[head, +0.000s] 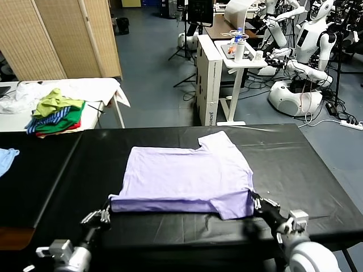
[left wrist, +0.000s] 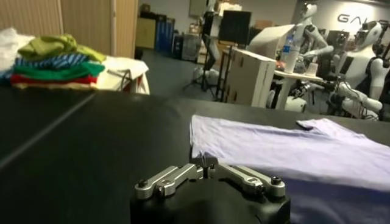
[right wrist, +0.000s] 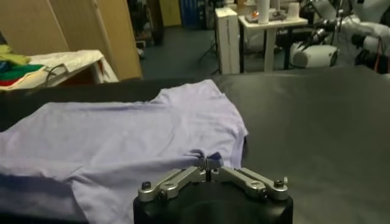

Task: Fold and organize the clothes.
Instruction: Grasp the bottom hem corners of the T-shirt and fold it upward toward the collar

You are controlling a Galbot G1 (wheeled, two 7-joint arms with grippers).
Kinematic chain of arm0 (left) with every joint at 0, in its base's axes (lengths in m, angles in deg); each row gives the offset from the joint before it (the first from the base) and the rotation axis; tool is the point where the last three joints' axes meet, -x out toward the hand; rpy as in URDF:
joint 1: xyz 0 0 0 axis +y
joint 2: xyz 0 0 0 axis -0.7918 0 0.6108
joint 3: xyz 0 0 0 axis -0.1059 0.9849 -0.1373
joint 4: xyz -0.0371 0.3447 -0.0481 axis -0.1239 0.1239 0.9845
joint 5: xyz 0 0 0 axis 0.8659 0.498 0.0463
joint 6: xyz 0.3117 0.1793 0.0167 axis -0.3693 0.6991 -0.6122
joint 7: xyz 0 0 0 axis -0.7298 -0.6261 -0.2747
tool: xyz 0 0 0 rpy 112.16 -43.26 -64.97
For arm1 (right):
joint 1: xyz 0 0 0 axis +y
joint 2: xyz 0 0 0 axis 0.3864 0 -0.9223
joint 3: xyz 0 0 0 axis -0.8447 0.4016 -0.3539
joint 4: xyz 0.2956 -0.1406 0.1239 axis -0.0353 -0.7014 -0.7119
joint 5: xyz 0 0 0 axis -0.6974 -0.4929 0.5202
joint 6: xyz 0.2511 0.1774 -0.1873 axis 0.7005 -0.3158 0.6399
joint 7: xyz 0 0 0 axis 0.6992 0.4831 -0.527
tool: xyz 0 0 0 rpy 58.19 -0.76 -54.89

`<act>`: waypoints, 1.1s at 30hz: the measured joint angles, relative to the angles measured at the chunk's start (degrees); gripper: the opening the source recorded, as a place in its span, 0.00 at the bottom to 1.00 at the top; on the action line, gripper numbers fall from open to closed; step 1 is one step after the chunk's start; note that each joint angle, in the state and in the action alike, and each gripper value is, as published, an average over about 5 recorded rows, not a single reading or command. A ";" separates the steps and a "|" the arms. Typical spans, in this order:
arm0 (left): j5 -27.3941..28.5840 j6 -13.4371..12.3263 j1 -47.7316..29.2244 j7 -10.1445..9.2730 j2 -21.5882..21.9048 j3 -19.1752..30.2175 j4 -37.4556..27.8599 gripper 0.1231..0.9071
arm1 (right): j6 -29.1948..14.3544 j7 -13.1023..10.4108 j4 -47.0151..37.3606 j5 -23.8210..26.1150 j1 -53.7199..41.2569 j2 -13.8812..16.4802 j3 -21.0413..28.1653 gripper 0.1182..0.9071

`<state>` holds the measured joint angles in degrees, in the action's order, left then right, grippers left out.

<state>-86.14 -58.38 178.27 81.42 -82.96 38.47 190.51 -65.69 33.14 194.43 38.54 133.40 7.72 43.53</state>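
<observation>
Head view: both grippers (head: 106,211) (head: 254,200) pinching T-shirt's (head: 187,173) near edge.

Black bench (head: 317,170), the landmark. Beyond its far left corner: a white-covered table (head: 93,90) bearing a pile of green, yellow, blue-striped and red clothes (head: 55,116). At the bench's left edge: a light blue garment (head: 7,157). Behind that table: a woven folding screen (head: 62,35). Beyond the bench's far edge: a white cart (head: 222,79) carrying a bottle (head: 239,44); white humanoid robots (head: 306,54) to its right.
</observation>
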 joint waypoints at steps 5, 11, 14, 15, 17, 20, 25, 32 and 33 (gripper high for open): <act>0.40 0.26 -3.07 0.18 1.85 1.38 -2.71 0.03 | -0.01 -0.01 -1.34 0.75 -1.01 -0.68 0.82 0.03; 0.43 0.48 -5.34 0.36 3.57 2.10 -5.43 0.03 | 0.18 0.03 -2.07 1.12 -1.63 -1.21 1.24 0.03; 0.39 0.65 -5.70 0.39 4.01 2.11 -6.09 0.03 | 0.58 0.46 -2.02 1.60 -1.38 -1.26 1.06 0.07; 0.36 0.71 -5.77 0.38 4.05 2.11 -6.19 0.03 | 0.79 0.64 -1.90 1.72 -1.20 -1.22 0.91 0.13; 0.31 0.81 -5.84 0.30 3.98 2.11 -6.26 0.04 | 1.36 0.86 -1.38 1.81 -0.60 -1.04 0.44 0.25; 0.29 1.16 -5.61 0.10 3.68 1.97 -6.08 0.13 | 2.18 0.74 -0.01 1.85 0.91 -0.49 -0.41 0.49; 0.26 3.02 -4.11 0.01 2.97 1.08 -4.77 0.49 | 2.96 0.72 3.17 1.92 4.94 1.08 -2.37 0.84; -0.06 4.34 -0.22 0.09 2.35 0.73 -2.29 0.96 | 2.78 2.22 5.92 1.85 11.09 2.82 -6.21 0.99; -0.23 4.42 0.12 0.07 2.29 0.73 -2.14 0.98 | 2.71 2.37 6.10 1.82 11.77 2.88 -6.66 0.99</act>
<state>-86.37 -53.96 178.39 81.50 -80.67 39.20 188.37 -62.98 35.52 200.53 40.36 145.17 10.60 36.87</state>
